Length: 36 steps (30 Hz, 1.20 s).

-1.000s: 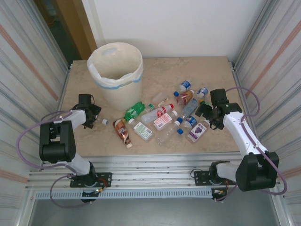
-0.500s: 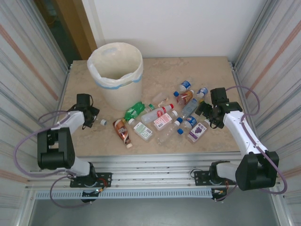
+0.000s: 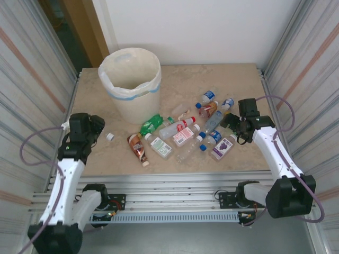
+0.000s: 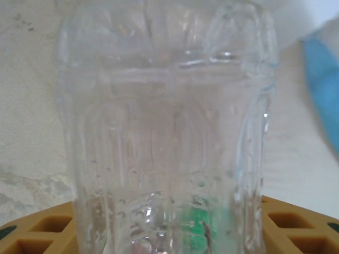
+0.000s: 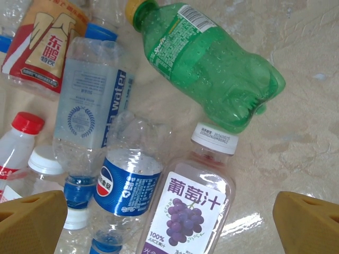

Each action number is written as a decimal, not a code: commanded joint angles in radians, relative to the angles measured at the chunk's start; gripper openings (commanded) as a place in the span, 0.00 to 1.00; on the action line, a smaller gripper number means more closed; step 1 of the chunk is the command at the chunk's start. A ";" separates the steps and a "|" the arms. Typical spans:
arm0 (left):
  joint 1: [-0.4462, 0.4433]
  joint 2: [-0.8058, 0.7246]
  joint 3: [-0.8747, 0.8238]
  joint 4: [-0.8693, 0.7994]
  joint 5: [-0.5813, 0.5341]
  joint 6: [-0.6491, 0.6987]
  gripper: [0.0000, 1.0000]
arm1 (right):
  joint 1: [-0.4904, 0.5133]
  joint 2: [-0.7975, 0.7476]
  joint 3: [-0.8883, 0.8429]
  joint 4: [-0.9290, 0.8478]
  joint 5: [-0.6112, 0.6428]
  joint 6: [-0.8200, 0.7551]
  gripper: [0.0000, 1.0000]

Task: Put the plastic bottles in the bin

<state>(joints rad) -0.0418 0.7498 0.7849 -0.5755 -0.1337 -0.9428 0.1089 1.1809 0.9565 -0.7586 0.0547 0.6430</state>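
Note:
Several plastic bottles (image 3: pixel 183 132) lie scattered at the table's centre and right. The cream-white bin (image 3: pixel 130 79) with its bag stands at the back left. My left gripper (image 3: pixel 94 129) is at the left edge, shut on a clear ribbed bottle (image 4: pixel 169 137) whose white cap (image 3: pixel 109 136) points right; its tan fingers (image 4: pixel 37 233) flank the bottle. My right gripper (image 5: pixel 169 227) (image 3: pixel 232 129) is open, jaws wide, hovering over a grape juice bottle (image 5: pixel 193 211) (image 3: pixel 222 148). A blue-labelled bottle (image 5: pixel 127 185) lies beside it and a green bottle (image 5: pixel 212 63) beyond.
A brown bottle (image 3: pixel 137 148) lies near the front edge left of the pile. Corrugated metal walls close in both sides. Bare marble lies between the bin and my left gripper.
My left arm has lifted and its gripper has slid left, taking the clear bottle and its white cap with it. The right arm has barely moved.

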 commanded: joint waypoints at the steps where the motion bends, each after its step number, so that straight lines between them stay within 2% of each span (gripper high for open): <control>1: -0.048 -0.058 0.066 -0.081 -0.037 0.044 0.54 | -0.003 -0.017 -0.002 0.018 0.008 0.006 0.98; 5: -0.120 -0.047 0.162 -0.073 -0.025 0.079 0.53 | -0.001 -0.016 -0.002 0.031 0.002 0.010 0.98; 12: -0.268 0.036 0.341 0.045 -0.101 0.196 0.53 | 0.004 -0.028 -0.006 0.032 0.007 0.014 0.98; 20: -0.289 0.268 0.626 0.160 -0.004 0.346 0.52 | 0.006 -0.041 0.012 -0.007 0.020 0.000 0.98; 27: -0.289 0.400 0.750 0.268 -0.025 0.437 0.50 | 0.005 -0.037 0.039 -0.007 0.028 -0.003 0.98; 36: -0.280 0.592 0.908 0.282 -0.049 0.515 0.48 | 0.006 -0.018 0.098 -0.014 0.034 -0.008 0.98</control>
<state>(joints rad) -0.3275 1.3022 1.6257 -0.3305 -0.1593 -0.4911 0.1112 1.1587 1.0218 -0.7517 0.0601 0.6430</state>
